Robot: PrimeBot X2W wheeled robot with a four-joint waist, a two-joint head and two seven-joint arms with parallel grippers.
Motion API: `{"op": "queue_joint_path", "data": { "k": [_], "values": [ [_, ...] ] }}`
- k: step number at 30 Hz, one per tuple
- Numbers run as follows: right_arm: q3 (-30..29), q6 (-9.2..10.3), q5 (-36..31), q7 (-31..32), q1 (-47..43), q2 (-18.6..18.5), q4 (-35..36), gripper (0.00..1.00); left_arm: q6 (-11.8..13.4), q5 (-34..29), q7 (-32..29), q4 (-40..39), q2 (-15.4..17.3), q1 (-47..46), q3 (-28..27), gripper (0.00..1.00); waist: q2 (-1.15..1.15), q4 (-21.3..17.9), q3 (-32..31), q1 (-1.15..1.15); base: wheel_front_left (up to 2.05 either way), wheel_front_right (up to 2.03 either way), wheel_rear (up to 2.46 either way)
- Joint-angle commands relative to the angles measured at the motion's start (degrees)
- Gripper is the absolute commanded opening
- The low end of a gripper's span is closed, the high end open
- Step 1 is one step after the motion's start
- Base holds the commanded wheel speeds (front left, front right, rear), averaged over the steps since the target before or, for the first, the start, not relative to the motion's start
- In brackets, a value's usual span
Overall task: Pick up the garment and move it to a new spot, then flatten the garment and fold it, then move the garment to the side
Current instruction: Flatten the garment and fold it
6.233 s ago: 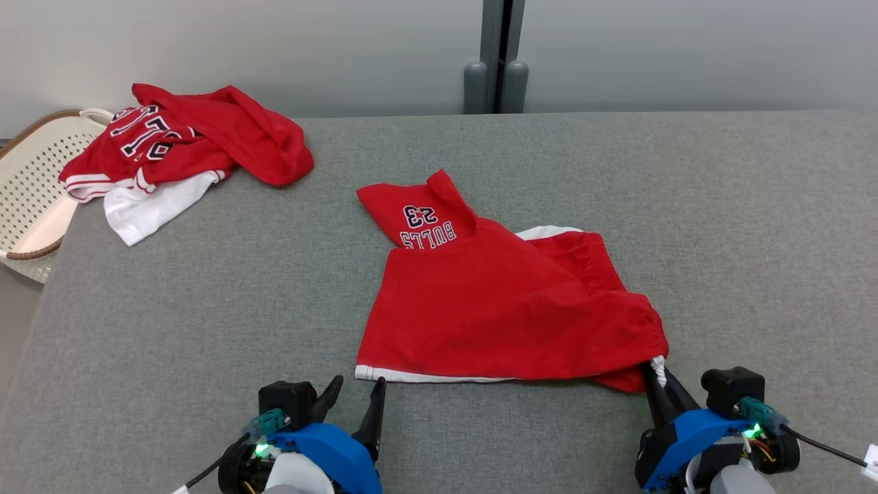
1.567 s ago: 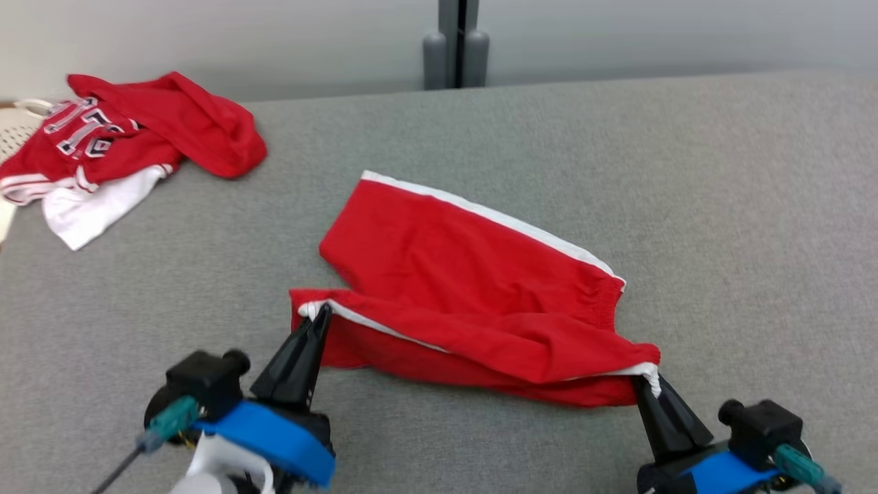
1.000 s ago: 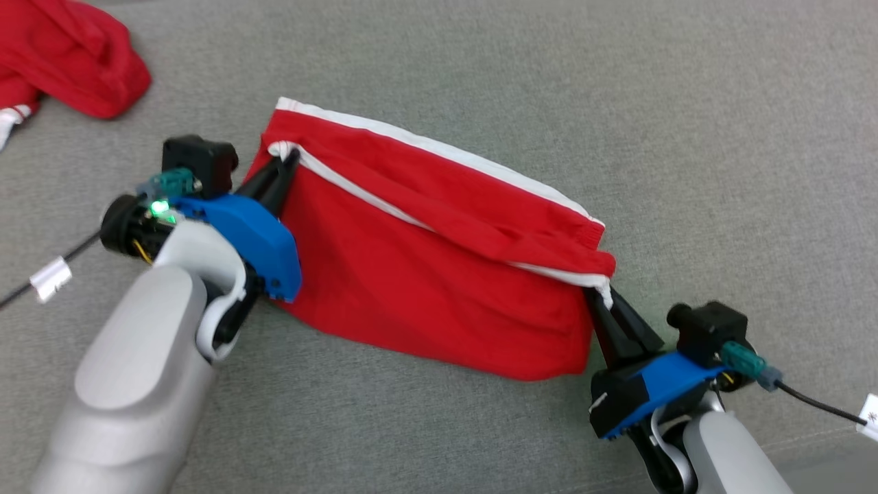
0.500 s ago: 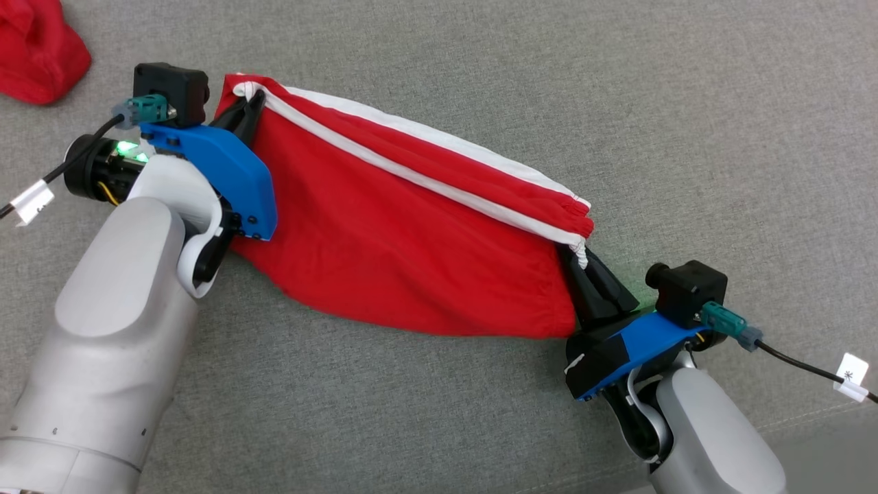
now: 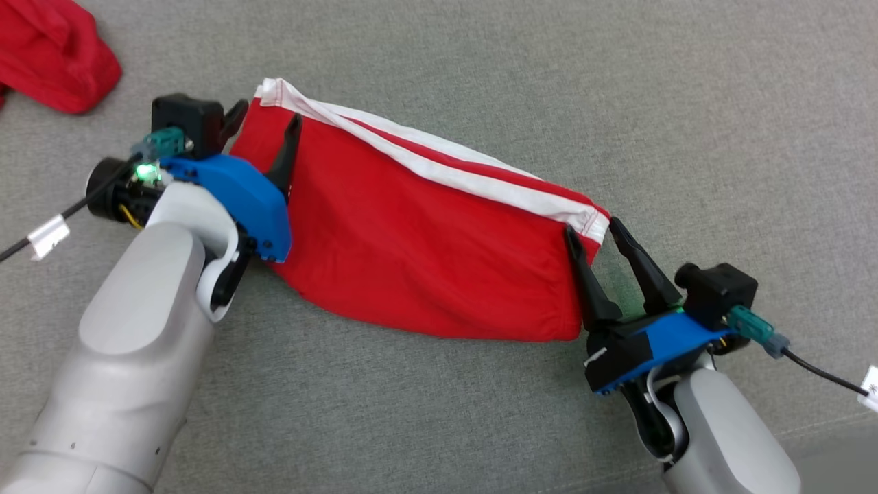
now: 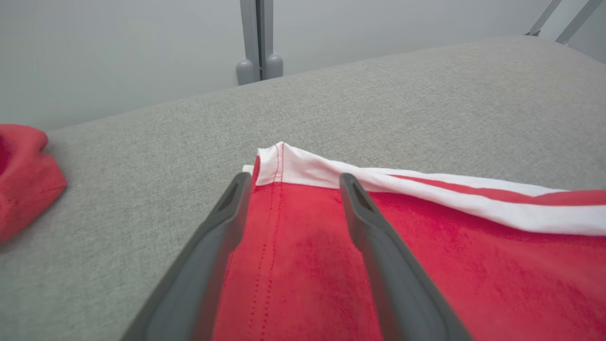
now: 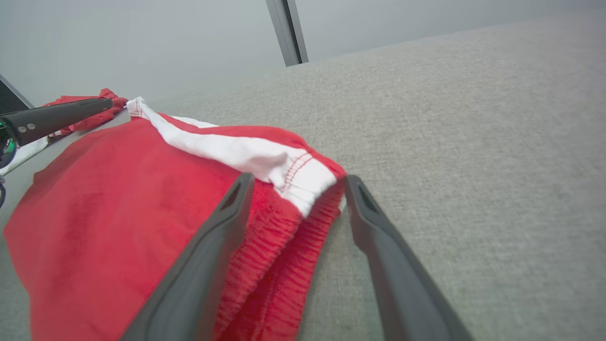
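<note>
The garment (image 5: 425, 233), red shorts with white trim, lies folded in half lengthwise on the grey table (image 5: 686, 103), its white-edged long side away from me. My left gripper (image 5: 269, 113) stands open over its left end, one finger on each side of the hem corner (image 6: 279, 166). In the left wrist view the left gripper (image 6: 294, 179) has red cloth beneath its spread fingers, not pinched. My right gripper (image 5: 590, 228) stands open at the garment's right end. In the right wrist view the right gripper (image 7: 299, 179) straddles the elastic waistband corner (image 7: 303, 177) without clamping it.
Another red garment (image 5: 55, 55) lies at the table's far left, also visible as the red heap (image 6: 23, 180). A grey post (image 6: 258, 42) stands behind the table's far edge. The left gripper's finger (image 7: 61, 116) shows at the far end of the shorts in the right wrist view.
Both grippers have opened and let go of the garment's corners. The upper layer now rests on the lower one, and both arms have drawn back slightly.
</note>
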State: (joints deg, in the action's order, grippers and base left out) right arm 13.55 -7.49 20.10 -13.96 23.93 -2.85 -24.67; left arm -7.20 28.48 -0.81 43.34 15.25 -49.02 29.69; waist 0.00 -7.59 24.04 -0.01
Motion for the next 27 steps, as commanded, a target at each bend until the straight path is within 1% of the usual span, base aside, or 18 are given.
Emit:
{"op": "queue_joint_path", "data": {
  "k": [1, 6, 12, 14, 15, 17, 18, 24, 27],
  "values": [
    [-0.9, -0.01, -0.9, -0.1, -1.8, -0.1, 0.8, 1.0, -0.4, 0.6, 0.4, -0.8, 0.8, 1.4, -0.1, 1.0, 0.0, 0.2, -0.6, 0.01, 0.0, 0.0, 0.0],
    [-4.9, -0.01, -3.4, 1.9, -5.5, -0.1, 4.0, 1.0, -0.3, 2.1, -1.0, -3.3, 2.6, 5.0, -0.3, 1.0, 0.0, 0.8, -2.7, 0.01, 0.0, 0.0, 0.0],
    [-8.0, -0.01, -5.3, 4.8, -9.4, -0.1, 10.3, 1.0, 0.9, 4.2, -5.9, -5.7, 4.2, 8.3, -0.6, 1.0, 0.0, 0.4, -4.3, 0.01, 0.0, 0.0, 0.0],
    [-8.1, -0.02, -5.5, 5.2, -9.8, -0.1, 11.3, 1.0, 1.1, 4.8, -6.9, -6.0, 4.5, 8.8, -0.8, 1.0, 0.0, 0.2, -4.4, 0.01, 0.0, 0.0, 0.0],
    [-7.9, -0.01, -5.5, 5.9, -10.5, -0.1, 13.0, 1.0, 1.4, 5.9, -8.8, -6.4, 4.9, 9.5, -1.5, 1.0, 0.0, -0.3, -4.1, 0.01, 0.0, 0.0, 0.0],
    [-7.5, -0.01, -5.4, 6.4, -11.0, -0.1, 14.4, 1.0, 1.9, 6.9, -10.6, -6.9, 5.7, 9.8, -2.1, 1.0, 0.0, -1.0, -3.6, 0.01, 0.0, 0.0, 0.0],
    [-7.5, -0.01, -5.4, 6.4, -11.0, -0.1, 14.4, 1.0, 1.9, 6.9, -10.6, -6.9, 5.7, 9.8, -2.1, 1.0, 0.0, -1.0, -3.6, 0.01, 0.0, 0.0, 0.0],
    [-5.3, -0.01, -4.8, 7.3, -11.7, -0.1, 16.5, 1.0, 2.9, 9.3, -15.1, -7.0, 7.5, 10.3, -3.5, 1.0, 0.0, -2.6, -2.2, 0.01, 0.0, 0.0, 0.0],
    [-4.8, -0.01, -4.3, 7.2, -11.9, -0.1, 16.6, 1.0, 2.8, 11.1, -16.8, -7.0, 7.5, 11.0, -4.2, 1.0, 0.0, -3.1, -2.0, 0.01, 0.0, 0.0, 0.0]
  ]
}}
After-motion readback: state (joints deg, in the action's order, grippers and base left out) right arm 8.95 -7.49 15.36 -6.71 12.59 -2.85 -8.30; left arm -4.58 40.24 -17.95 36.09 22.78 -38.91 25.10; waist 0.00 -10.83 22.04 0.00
